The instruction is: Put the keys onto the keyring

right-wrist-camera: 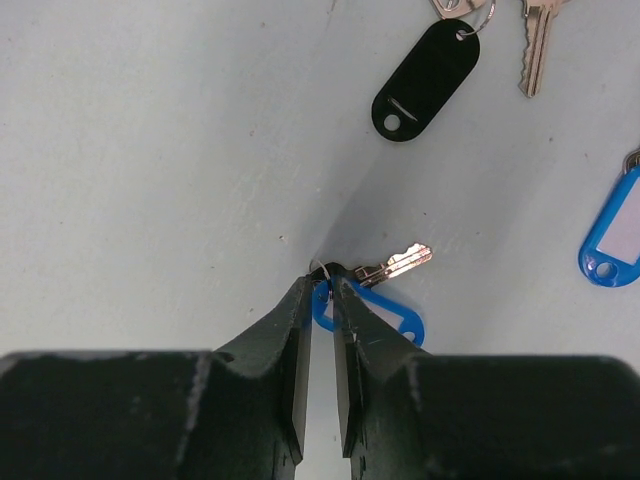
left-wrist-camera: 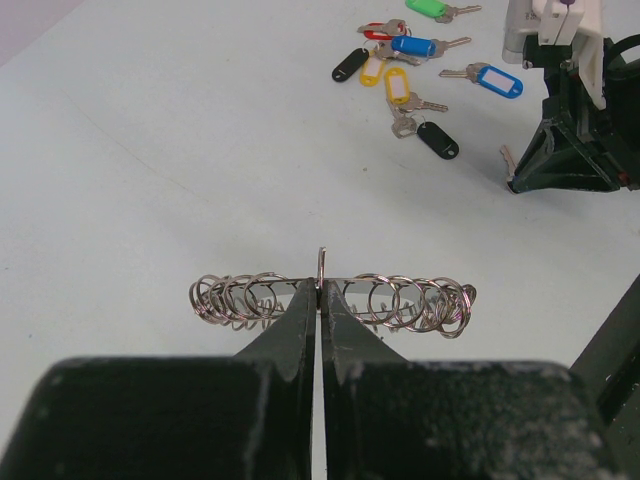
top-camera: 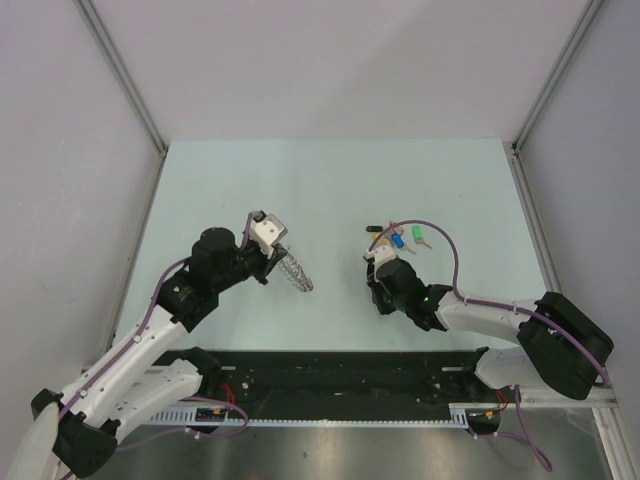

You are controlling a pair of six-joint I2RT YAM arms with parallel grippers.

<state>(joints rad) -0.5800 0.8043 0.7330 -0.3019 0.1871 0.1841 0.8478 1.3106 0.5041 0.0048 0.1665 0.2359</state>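
My left gripper (left-wrist-camera: 320, 290) is shut on the keyring (left-wrist-camera: 330, 300), a metal hoop strung with several small split rings, held steeply tilted above the table. From above, the keyring (top-camera: 298, 273) sticks out right of the left gripper (top-camera: 283, 262). My right gripper (right-wrist-camera: 322, 283) is shut on the small ring end of a blue-tagged key (right-wrist-camera: 395, 318), whose blade points right. The right gripper (top-camera: 379, 298) stands just below the pile of keys (top-camera: 400, 238). The other keys (left-wrist-camera: 400, 70) lie loose, with black, yellow, blue, red and green tags.
A black-tagged key (right-wrist-camera: 425, 80) and another blue tag (right-wrist-camera: 612, 240) lie just beyond the right fingers. The right arm (left-wrist-camera: 570, 130) stands to the right of the keyring. Grey walls with metal posts close in the pale green table (top-camera: 330, 180).
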